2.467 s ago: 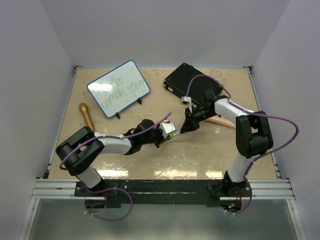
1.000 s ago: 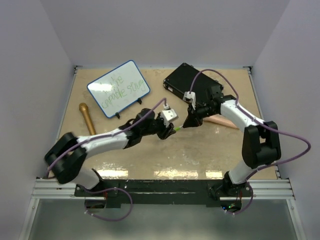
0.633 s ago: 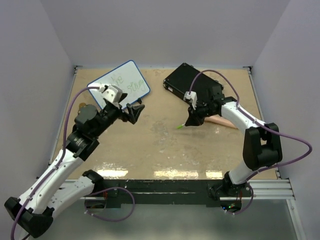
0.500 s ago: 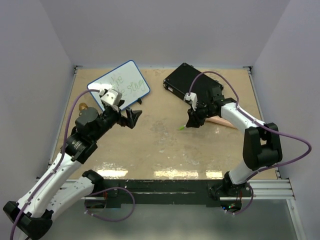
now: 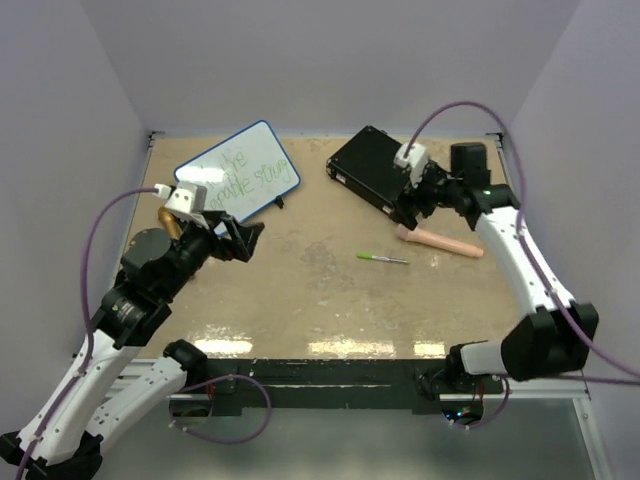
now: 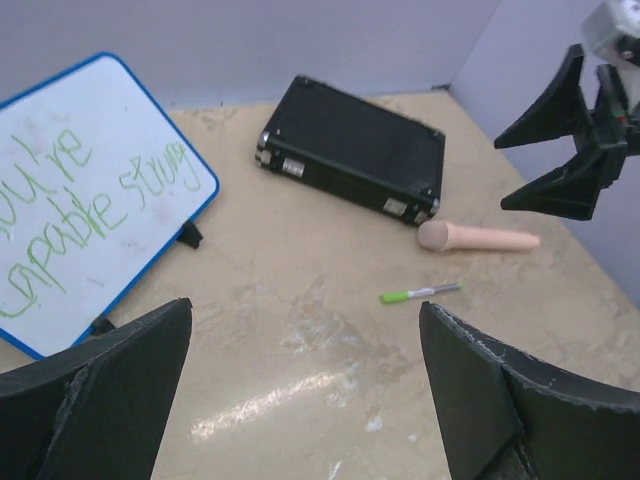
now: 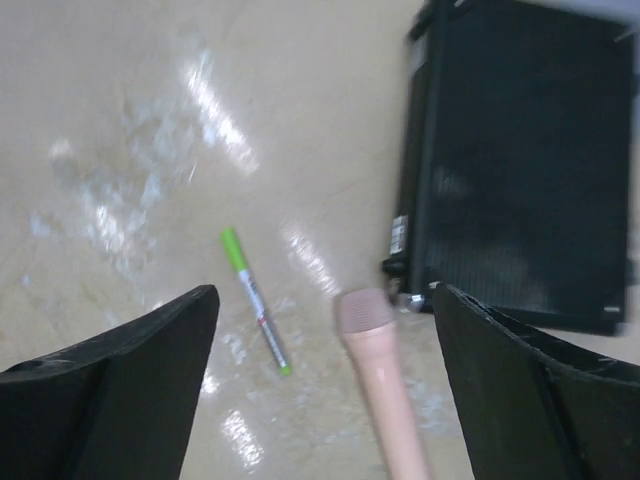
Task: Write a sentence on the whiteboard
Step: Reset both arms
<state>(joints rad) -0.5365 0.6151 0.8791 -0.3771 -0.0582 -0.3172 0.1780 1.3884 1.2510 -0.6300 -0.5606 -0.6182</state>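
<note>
Left gripper (image 6: 305, 308) and right gripper (image 7: 325, 290) both spread wide, empty. Whiteboard (image 5: 262, 145) stands propped far left, sentence (image 5: 240, 180) already on it. Looks light, stiff, tippy; hold by blue rim, clear of smudgeable ink. Marker (image 5: 382, 258) lies mid-table.

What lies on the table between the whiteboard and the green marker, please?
The stretch is bare: only tabletop lies between the whiteboard and the green marker, seen best in the left wrist view.
</note>
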